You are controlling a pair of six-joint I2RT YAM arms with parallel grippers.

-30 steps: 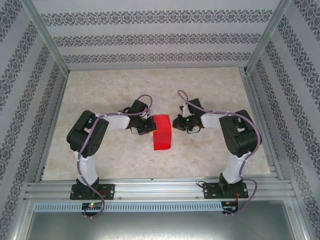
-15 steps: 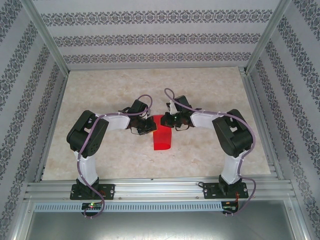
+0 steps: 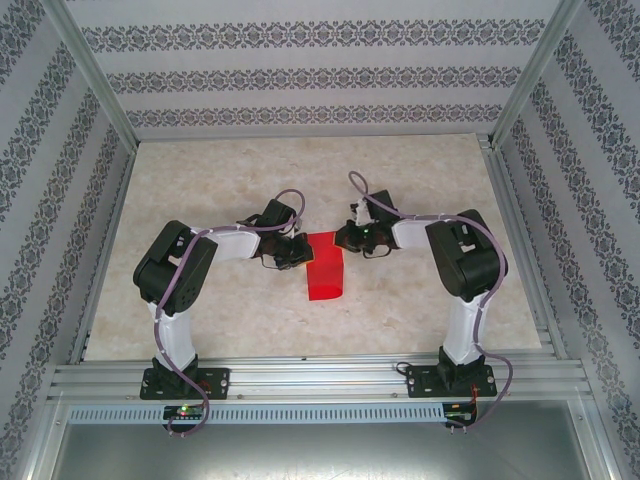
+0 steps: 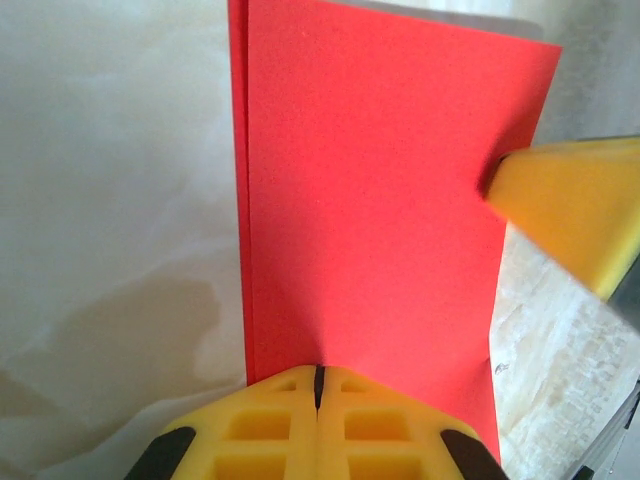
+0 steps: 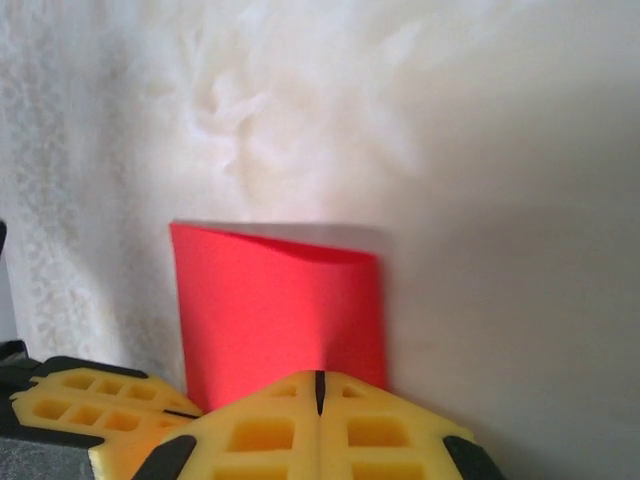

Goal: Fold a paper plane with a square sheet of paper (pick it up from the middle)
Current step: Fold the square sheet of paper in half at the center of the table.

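We see patterned walls (image 3: 320,80) on three sides of a pale, marbled table (image 3: 200,320), with an aluminium frame (image 3: 320,378) along its near edge. The left arm (image 3: 175,275) and the right arm (image 3: 465,265) rise from that frame and bend inward, so that their wrists meet near the middle of the table.

Between them lies the square sheet of paper (image 3: 324,275). It is bright red and doubled over into an upright rectangle, and it sits on the table slightly nearer to us than the two wrists. In the left wrist view the paper (image 4: 370,200) shows two layers along its left edge. In the right wrist view the paper (image 5: 280,300) has a slightly bowed far edge.

The left gripper (image 3: 297,252) sits at the sheet's upper left side. Its yellow jaws are pressed together and its tip (image 4: 318,375) is right at the paper's edge. The right gripper (image 3: 343,238) sits at the sheet's upper right corner with its jaws also closed tight, its tip (image 5: 320,378) against the red edge. We cannot tell whether either one pinches a layer or only presses on it.

One right finger (image 4: 570,205) touches the sheet's right edge, and one left finger (image 5: 90,400) shows just beside the sheet.
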